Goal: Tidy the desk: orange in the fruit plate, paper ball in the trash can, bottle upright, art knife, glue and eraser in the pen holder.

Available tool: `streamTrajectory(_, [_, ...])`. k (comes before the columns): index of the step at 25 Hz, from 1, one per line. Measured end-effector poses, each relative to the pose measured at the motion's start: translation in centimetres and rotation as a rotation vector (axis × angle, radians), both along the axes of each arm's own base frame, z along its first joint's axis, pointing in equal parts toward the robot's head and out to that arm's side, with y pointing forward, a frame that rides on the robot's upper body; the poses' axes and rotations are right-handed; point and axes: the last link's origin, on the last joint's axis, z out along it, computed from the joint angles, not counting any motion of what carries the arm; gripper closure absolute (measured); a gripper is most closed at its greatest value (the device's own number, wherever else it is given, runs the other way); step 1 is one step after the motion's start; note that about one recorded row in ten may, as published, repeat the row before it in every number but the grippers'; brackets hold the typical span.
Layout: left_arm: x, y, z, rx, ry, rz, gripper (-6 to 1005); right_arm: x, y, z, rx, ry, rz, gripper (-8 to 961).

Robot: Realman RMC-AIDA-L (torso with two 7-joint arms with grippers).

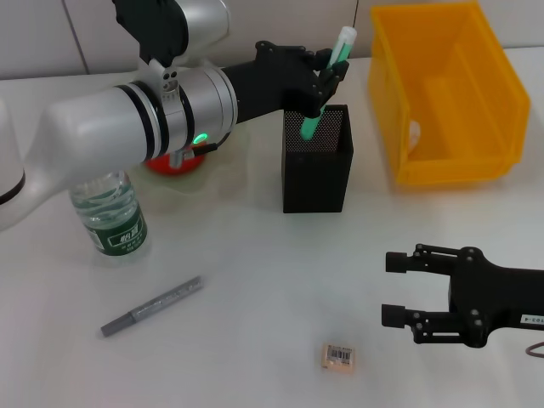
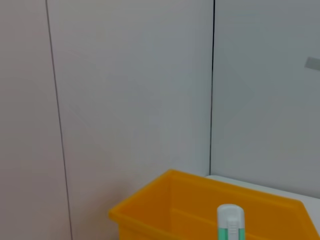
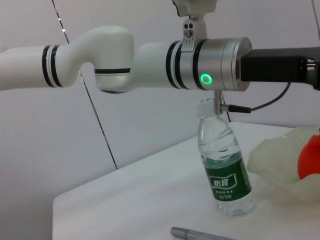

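Head view: camera set high, facing forward and down, covering the tabletop (image 1: 255, 297) from its near edge to the far wall. Left wrist view: looks level toward the far wall, close above the trash can (image 2: 200, 210) at the far right corner, also seen in the head view (image 1: 450, 93). Right wrist view: low above the near edge, facing the left side; it shares the bottle (image 3: 225, 170) with the head view (image 1: 110, 217).
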Motion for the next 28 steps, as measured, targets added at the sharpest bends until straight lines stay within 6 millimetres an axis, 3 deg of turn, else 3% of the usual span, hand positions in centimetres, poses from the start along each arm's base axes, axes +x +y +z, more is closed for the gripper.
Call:
streamTrajectory(17, [-0.65, 0.01, -0.13, -0.011, -0.010, 0.035, 791, -0.13, 0.20, -0.01, 0.000, -0.001, 0.003, 191])
streamTrajectory(18, [-0.65, 0.01, -0.13, -0.012, -0.010, 0.034, 570, -0.12, 0.20, -0.01, 0.000, -0.001, 0.003, 191])
streamTrajectory(28, [0.24, -0.65, -0.23, -0.051, -0.027, -0.012, 234, -0.12, 0.19, -0.01, -0.001, 0.000, 0.002, 191])
